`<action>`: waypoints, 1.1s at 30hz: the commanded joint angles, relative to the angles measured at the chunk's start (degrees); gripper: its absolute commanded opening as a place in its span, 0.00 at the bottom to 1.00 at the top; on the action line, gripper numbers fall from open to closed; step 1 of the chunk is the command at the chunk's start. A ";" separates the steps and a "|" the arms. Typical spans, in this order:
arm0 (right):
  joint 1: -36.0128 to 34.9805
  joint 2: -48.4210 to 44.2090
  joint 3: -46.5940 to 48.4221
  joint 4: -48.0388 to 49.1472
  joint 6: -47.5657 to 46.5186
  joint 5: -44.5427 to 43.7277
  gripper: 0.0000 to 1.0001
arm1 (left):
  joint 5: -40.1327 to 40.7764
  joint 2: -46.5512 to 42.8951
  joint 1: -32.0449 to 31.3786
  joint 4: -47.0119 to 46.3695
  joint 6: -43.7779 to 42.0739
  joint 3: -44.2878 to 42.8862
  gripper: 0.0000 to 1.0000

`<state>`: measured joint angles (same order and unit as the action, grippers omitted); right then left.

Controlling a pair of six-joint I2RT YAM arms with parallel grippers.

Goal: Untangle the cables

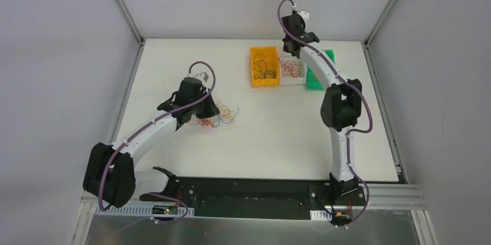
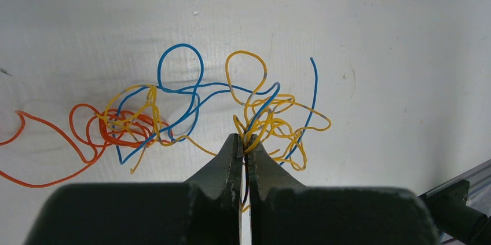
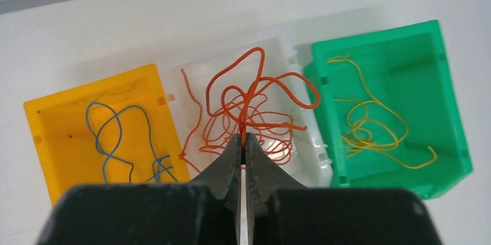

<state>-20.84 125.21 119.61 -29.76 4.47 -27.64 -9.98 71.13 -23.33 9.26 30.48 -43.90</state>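
A tangle of thin cables [image 2: 173, 112] in orange, blue and yellow lies on the white table [image 2: 376, 36], also seen as a small clump of cables [image 1: 217, 116] in the top view. My left gripper [image 2: 244, 138] is shut on yellow and blue strands at the clump's right part. Over the white bin [image 3: 304, 146], my right gripper [image 3: 244, 136] is shut on an orange cable [image 3: 255, 91] that loops up above the bin. In the top view the right gripper [image 1: 293, 54] sits above the row of bins.
A yellow bin [image 3: 63, 123] holds blue and dark wires, the white bin holds orange wires, and a green bin [image 3: 440, 54] holds yellow wires. The bins stand in a row at the table's far side [image 1: 263, 66]. Grey walls close in the table.
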 commanded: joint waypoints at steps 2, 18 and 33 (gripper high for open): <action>0.08 4.77 3.74 -2.04 0.04 3.91 0.00 | -0.10 -1.51 -0.75 -1.00 0.24 -0.29 0.00; 3.67 16.96 12.28 -17.94 3.76 13.06 0.00 | -0.29 -1.84 -0.76 -0.78 0.02 -0.26 0.00; -0.11 -7.35 -20.72 -9.67 10.91 15.67 0.00 | -0.47 -1.37 -1.04 -0.87 0.27 -0.16 0.00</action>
<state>-19.90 125.99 102.24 -40.53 12.62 -13.10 -9.98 70.78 -24.01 9.26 30.50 -43.88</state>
